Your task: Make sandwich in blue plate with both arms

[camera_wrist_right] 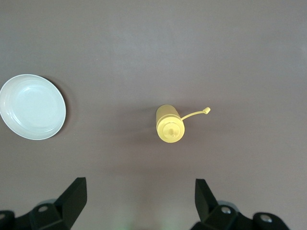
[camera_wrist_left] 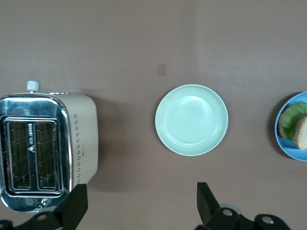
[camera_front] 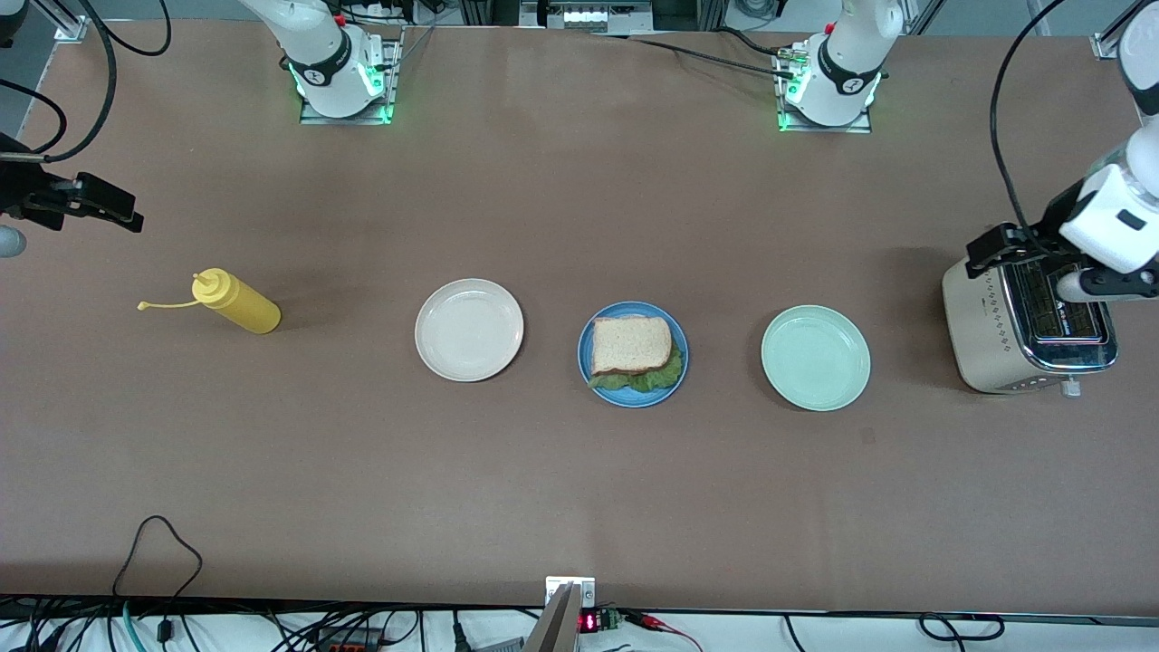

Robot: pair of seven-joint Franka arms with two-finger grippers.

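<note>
The sandwich lies on the blue plate at the middle of the table: a tan bread slice on top, with green lettuce sticking out at the edge nearer the front camera. The left wrist view catches the blue plate and part of the sandwich at its border. My left gripper hangs open and empty over the toaster; in its own view the left gripper shows bare table between its fingers. My right gripper waits open and empty over the right arm's end of the table.
A pale mint-green plate sits between the blue plate and a cream toaster. A cream-white plate lies beside the blue plate toward the right arm's end, then a yellow squeeze bottle.
</note>
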